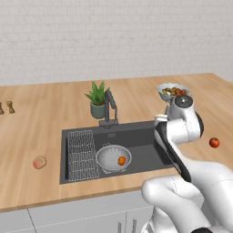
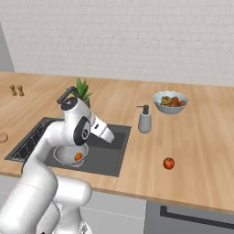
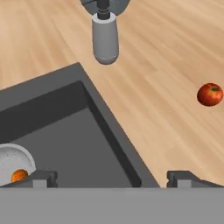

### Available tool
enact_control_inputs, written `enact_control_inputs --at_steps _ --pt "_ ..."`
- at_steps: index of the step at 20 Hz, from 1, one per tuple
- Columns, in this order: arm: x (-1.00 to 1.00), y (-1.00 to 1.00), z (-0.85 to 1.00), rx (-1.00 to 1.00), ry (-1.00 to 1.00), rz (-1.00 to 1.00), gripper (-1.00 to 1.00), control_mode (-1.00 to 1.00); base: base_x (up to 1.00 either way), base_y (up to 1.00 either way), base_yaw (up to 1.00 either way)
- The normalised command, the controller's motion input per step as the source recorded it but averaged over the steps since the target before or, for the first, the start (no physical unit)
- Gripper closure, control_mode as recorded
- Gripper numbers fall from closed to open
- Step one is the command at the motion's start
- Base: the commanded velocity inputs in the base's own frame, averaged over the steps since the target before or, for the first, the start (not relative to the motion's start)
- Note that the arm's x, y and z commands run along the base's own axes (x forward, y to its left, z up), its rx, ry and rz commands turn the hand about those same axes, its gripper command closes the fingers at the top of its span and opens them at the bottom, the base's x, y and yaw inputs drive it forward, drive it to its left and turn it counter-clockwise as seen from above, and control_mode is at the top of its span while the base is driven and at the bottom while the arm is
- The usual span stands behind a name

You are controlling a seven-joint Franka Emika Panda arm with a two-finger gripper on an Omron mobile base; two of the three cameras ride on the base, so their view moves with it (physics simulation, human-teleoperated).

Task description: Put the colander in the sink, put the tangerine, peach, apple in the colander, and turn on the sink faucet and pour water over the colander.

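The whitish colander (image 1: 110,157) sits in the dark sink (image 1: 141,136) with the small orange tangerine (image 1: 121,160) inside it. On the counter left of the sink lies the pale peach (image 1: 39,162). The red apple (image 1: 214,143) rests on the wood to the right. Behind the basin stands the dark faucet (image 1: 109,107). My gripper (image 3: 111,179) hangs open and empty above the sink's right rim, with the apple (image 3: 210,94) ahead to its right and the colander (image 3: 11,161) and tangerine (image 3: 19,175) at its lower left. From the right base view the hand (image 2: 104,131) reaches over the basin.
A grey soap dispenser (image 2: 145,119) stands just right of the sink. A blue-grey bowl of mixed fruit (image 2: 170,101) is farther back. A potted plant (image 1: 97,99) stands by the faucet, a wire rack (image 1: 83,154) lies in the basin's left part, and two shakers (image 1: 7,108) stand far left.
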Motion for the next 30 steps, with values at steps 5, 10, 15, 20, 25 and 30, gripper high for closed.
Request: enact_control_inputs --at_steps 5,10,15,20,25,30 --pt "-0.96 -1.0 0.31 0.0 0.08 -0.06 -1.0 -1.0 0.0 0.0 0.0" --pt "-0.52 -1.0 0.0 0.06 0.0 0.01 -1.0 -1.0 0.0 0.0 0.0" --pt "-0.02 -0.68 0.02 0.02 0.0 0.01 -1.0 -1.0 0.0 0.0 0.0" --pt "0.03 -0.48 0.0 0.0 0.01 0.01 -1.0 -1.0 0.0 0.0 0.0" --pt "0.26 -0.57 -0.05 0.0 0.04 0.01 -1.0 -1.0 0.0 0.0 0.0" --pt "0.56 -0.22 -0.27 0.0 0.03 0.0 -1.0 -1.0 0.0 0.0 0.0"
